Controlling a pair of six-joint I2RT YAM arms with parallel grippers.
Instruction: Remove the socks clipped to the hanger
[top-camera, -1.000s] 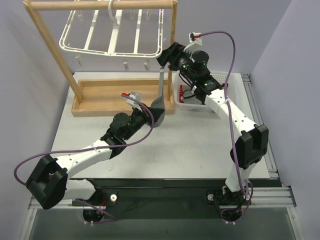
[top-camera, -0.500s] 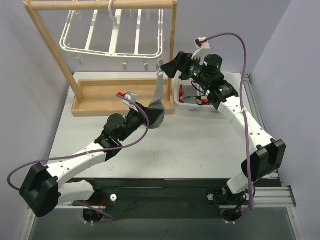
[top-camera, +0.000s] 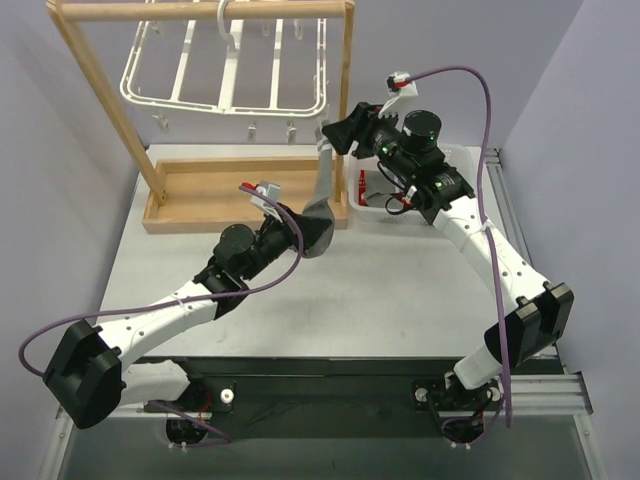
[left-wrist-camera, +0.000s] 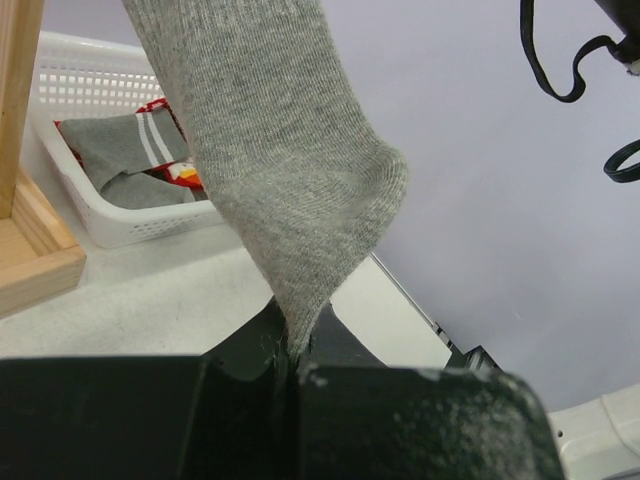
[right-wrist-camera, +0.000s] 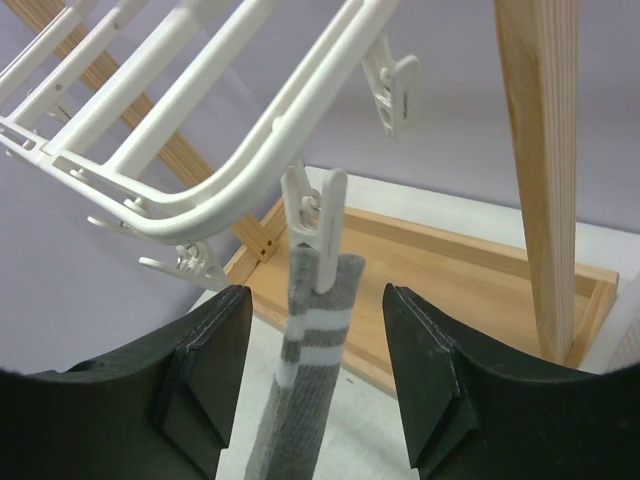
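A grey sock (top-camera: 322, 180) with white cuff stripes hangs from a clip (right-wrist-camera: 316, 225) at the front right corner of the white hanger (top-camera: 225, 75). My left gripper (top-camera: 316, 226) is shut on the sock's toe end (left-wrist-camera: 290, 170) and holds it from below, with the fabric pinched between its jaws (left-wrist-camera: 296, 352). My right gripper (right-wrist-camera: 315, 300) is open just under that clip. One finger stands on each side of the striped cuff (right-wrist-camera: 318, 330), and neither touches it. Several other clips on the hanger's rim hang bare.
The hanger hangs by its hook from a wooden rack (top-camera: 100, 100), whose tray-like base (top-camera: 220, 185) lies below. The rack's right post (right-wrist-camera: 545, 150) stands close beside my right gripper. A white basket (left-wrist-camera: 120, 215) at the right holds grey and red socks.
My right gripper has moved sideways at about the same height, near the clip at the hanger's corner, and that arm has swung outward to the right. The left gripper keeps its hold on the sock.
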